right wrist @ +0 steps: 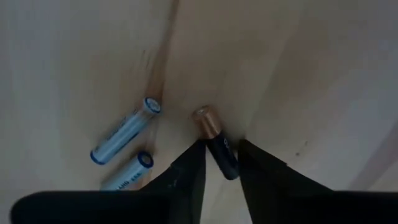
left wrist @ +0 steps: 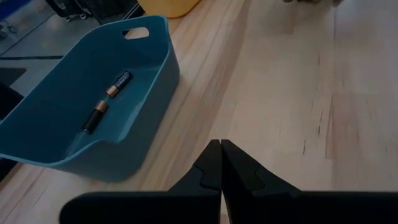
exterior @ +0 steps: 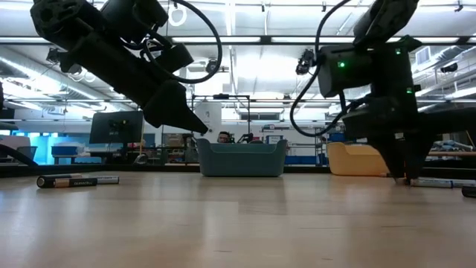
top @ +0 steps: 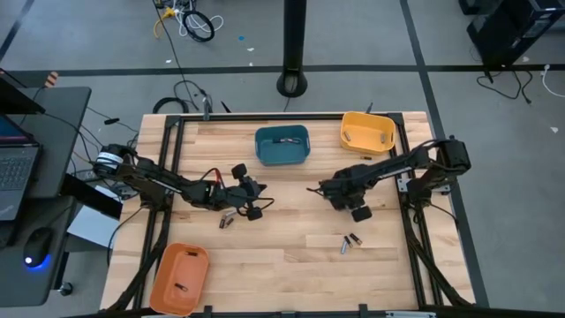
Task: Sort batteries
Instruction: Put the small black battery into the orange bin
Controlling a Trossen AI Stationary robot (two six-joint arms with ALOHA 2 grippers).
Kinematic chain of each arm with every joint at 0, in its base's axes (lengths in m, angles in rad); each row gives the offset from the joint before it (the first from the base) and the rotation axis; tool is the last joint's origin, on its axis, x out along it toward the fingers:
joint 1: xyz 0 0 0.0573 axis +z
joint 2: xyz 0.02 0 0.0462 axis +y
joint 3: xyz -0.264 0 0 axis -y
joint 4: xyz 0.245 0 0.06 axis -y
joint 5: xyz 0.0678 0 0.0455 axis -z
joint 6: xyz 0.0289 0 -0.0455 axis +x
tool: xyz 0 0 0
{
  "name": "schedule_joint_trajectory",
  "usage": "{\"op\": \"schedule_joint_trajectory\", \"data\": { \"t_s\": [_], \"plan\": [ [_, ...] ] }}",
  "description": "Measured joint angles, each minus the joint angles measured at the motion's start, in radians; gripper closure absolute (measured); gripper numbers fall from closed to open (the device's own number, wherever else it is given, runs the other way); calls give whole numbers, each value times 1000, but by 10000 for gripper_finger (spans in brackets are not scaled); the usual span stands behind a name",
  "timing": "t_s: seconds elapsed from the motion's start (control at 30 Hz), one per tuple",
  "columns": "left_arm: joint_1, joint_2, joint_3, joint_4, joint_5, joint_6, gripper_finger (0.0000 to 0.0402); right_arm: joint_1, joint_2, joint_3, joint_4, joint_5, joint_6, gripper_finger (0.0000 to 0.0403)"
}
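On the wooden table [top: 291,265], three bins stand apart: a blue bin [top: 282,146] at the far middle, a yellow bin [top: 367,132] at the far right, and an orange bin [top: 180,276] at the near left corner. The blue bin already holds two dark, copper-tipped batteries [left wrist: 107,101].

The left arm waits left of centre, the left gripper [left wrist: 221,163] empty with its fingers pressed together, pointing right across the bare table.

The right gripper [right wrist: 219,163] is low over the table right of centre, its fingers parted and straddling a black, copper-capped battery [right wrist: 216,140] that lies flat on the wood. No firm grip is evident. Two blue-and-white batteries [right wrist: 124,143] lie just beside it.

The main risk is the squeeze itself. The fingers meet only the near end of the round cell, so it could roll or squirt out sideways, perhaps knocking its neighbours. A loose pinch could also let it tilt and drop on the way to a bin. Other cells lie nearer the front edge [top: 349,242] and by the left gripper [top: 227,221].
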Motion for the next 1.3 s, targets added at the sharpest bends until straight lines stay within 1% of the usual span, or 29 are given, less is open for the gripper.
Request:
{"op": "schedule_joint_trajectory", "data": {
  "t_s": [0.17,0.27,0.37,0.5,0.8,1.07,1.2,1.3],
  "plan": [
    [0,0,0,3,0,0,396,-33,-19,-4,19,-24,164,325],
    [0,0,0,3,0,0,396,-51,-22,-4,31,-31,255,326],
    [0,0,0,3,0,0,396,-58,-22,-4,38,-44,296,321],
    [0,0,0,3,0,0,396,-59,-23,-4,50,-53,303,319],
    [0,0,0,2,0,0,396,-60,-29,-34,113,-60,260,335],
    [0,0,0,4,0,-4,396,-54,-30,-42,127,-58,275,360],
    [-3,0,0,51,3,-3,396,-34,-24,-26,123,-55,293,360],
    [-6,0,0,104,30,11,396,-16,-22,-10,123,-41,302,360]
  ]
}}
